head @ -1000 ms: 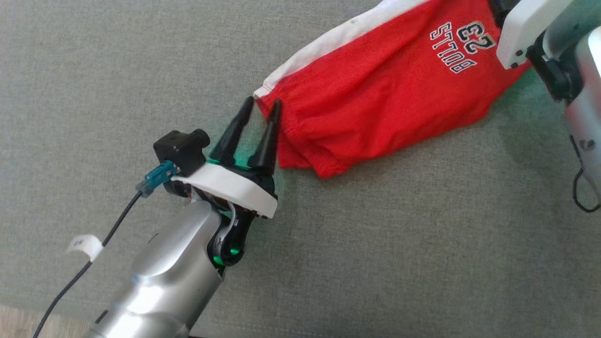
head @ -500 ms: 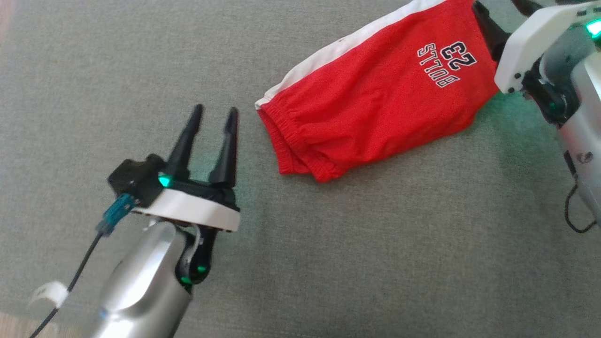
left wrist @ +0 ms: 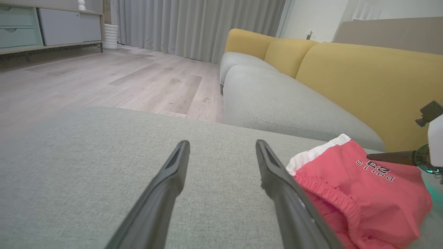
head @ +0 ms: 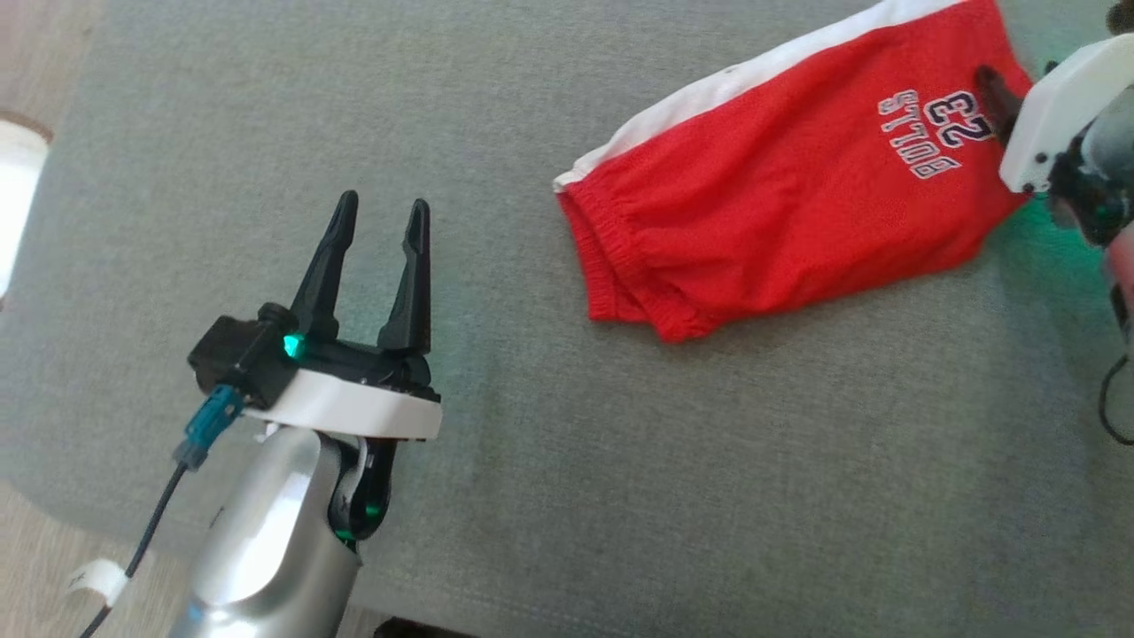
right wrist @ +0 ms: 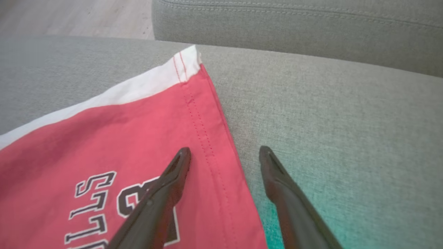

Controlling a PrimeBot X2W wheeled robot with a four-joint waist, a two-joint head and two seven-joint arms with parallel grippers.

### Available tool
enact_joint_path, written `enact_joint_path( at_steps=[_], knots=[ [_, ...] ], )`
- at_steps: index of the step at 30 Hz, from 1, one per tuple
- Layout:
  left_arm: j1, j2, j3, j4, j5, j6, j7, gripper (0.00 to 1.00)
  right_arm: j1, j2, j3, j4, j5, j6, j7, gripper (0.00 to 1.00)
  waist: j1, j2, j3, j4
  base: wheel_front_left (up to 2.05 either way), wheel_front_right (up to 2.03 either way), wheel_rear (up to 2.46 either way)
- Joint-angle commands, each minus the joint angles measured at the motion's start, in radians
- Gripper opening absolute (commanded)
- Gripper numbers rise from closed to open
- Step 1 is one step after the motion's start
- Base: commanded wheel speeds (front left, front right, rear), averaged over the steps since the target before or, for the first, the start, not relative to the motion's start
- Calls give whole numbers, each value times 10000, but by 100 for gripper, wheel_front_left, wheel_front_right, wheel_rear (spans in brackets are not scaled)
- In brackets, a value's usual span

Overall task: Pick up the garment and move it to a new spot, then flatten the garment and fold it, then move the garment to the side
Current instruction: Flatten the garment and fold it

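The garment [head: 780, 195], red shorts with a white side stripe and "BULLS 23" print, lies folded flat on the grey cushion [head: 620, 461] at the upper right. My left gripper [head: 383, 202] stands open well to the left of the elastic waistband end, touching nothing. In the left wrist view the left gripper [left wrist: 222, 145] points over bare cushion, with the garment [left wrist: 363, 193] at its right. My right gripper [right wrist: 224, 151] is open and straddles the hem edge of the garment [right wrist: 104, 148]: one finger over the print, the other over the cushion.
The cushion's front edge [head: 106, 532] runs along the lower left, with wooden floor [head: 35, 585] beyond. A white object [head: 18, 177] stands at the left edge. A grey sofa seat [left wrist: 277, 103] with yellow backrests [left wrist: 373, 79] lies behind.
The left gripper has drawn back to the left. The right gripper has opened at the hem end. The head camera has shifted.
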State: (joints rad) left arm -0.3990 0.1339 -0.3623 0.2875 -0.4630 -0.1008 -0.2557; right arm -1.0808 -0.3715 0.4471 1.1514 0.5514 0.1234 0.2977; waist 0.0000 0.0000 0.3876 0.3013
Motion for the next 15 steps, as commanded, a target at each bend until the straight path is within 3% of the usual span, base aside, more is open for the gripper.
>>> enact_joint_path(
  at_steps=[1, 6, 7, 8, 9, 15],
  knots=[
    [60, 113, 413, -246, 113, -55, -60, 100, -296, 154, 25, -71, -96, 73, 78, 100, 0, 0, 78, 147, 0, 0, 0],
    [68, -51, 580, -210, 299, -177, -60, 100, -426, 466, 141, 548, -284, 73, 766, 100, 0, 0, 209, 304, 0, 0, 0],
    [68, -70, 618, -200, 330, -193, -60, 100, -399, 539, 229, 524, -280, 73, 900, 66, 0, 0, 227, 295, 0, 0, 0],
    [69, -86, 659, -187, 358, -206, -60, 100, -380, 568, 310, 461, -279, 73, 955, 9, 0, 0, 241, 274, 0, 0, 0],
    [72, -97, 701, -170, 386, -218, -60, 100, -355, 572, 393, 355, -267, 73, 957, 0, 0, 0, 248, 240, 0, 0, 0],
    [159, -100, 858, -55, 505, -268, -60, 100, -151, 130, 392, -56, -49, 73, 514, 0, 0, 0, -100, -157, 0, 0, 0]
  ],
)
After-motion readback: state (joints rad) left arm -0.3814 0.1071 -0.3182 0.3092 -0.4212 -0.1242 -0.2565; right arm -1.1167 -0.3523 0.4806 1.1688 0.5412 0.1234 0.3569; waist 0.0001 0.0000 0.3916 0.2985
